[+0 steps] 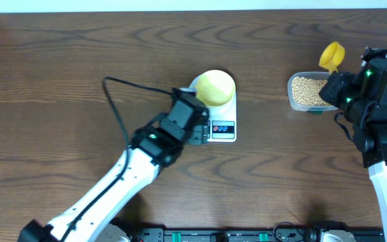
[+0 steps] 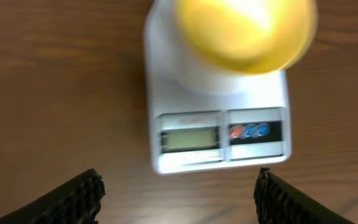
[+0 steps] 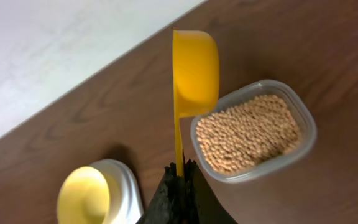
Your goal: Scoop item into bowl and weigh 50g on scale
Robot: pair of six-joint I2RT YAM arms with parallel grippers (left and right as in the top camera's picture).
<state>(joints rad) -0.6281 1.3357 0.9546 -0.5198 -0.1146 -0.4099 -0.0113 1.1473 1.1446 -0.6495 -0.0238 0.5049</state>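
The beans (image 3: 247, 134) are small, round and tan, too many to count, filling one clear tub (image 3: 310, 134) at the table's (image 1: 59, 67) right side. One yellow scoop (image 3: 194, 68) hangs upright just beside the tub, its handle clamped between the right fingers (image 3: 166, 193). Well apart to the left, one pale-yellow bowl (image 1: 215, 87) sits on one white scale (image 1: 224, 128). The left fingers (image 2: 73, 199) stand wide apart before the scale, holding nothing.

A dark wood-grain table (image 1: 52, 60) meets a pale, plain surface (image 3: 48, 50) beyond its edge.
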